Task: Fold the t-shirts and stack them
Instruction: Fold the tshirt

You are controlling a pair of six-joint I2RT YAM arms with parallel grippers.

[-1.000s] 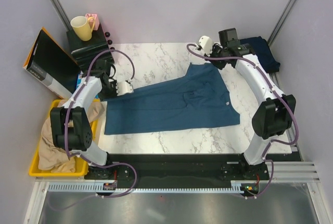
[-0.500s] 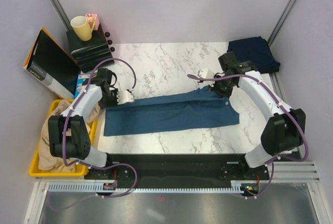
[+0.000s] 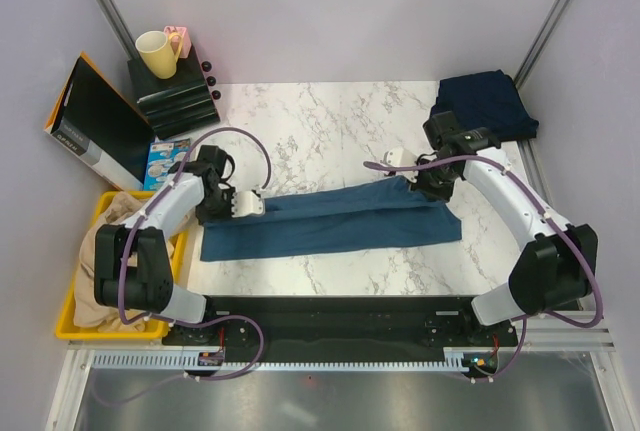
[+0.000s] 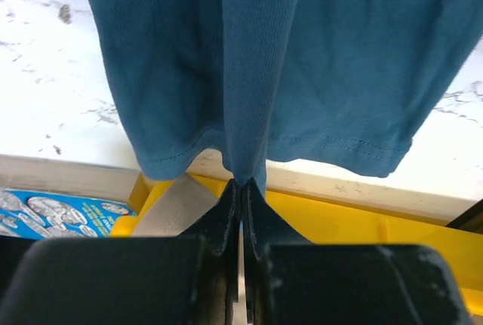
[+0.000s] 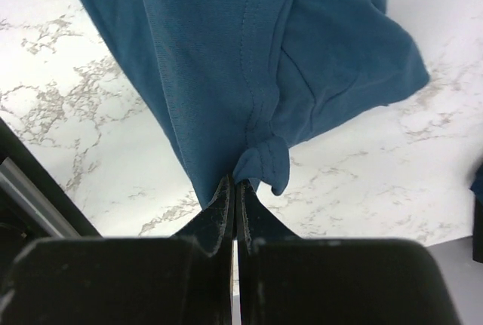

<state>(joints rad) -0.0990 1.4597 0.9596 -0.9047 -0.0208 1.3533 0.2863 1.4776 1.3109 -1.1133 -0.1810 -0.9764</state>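
Over the last second both arms had drawn the far edge of the medium steel-blue cloth t-shirt (image 3: 330, 221) across the white marble bench (image 3: 310, 121) toward its near side. The shirt, which had been spread broad, had closed into a long, narrow band. I took this to mean the lengthwise fold was nearly made, with the release, the cross folds and the stacking still to come.

The left claw (image 4: 241, 187) was pinched fully closed on a ridge of the blue cloth at the band's left end. The right claw (image 5: 233, 187) was likewise closed tight on a small bunched tuck along a stitched seam at the right end.

The shirt lay left to right across the middle of the bench, doubled over and fairly smooth, with its hem stitching showing in the left wrist view. The darker navy cloth t-shirt (image 3: 485, 101) sat as a compact bundle in the far right corner, well apart from it.
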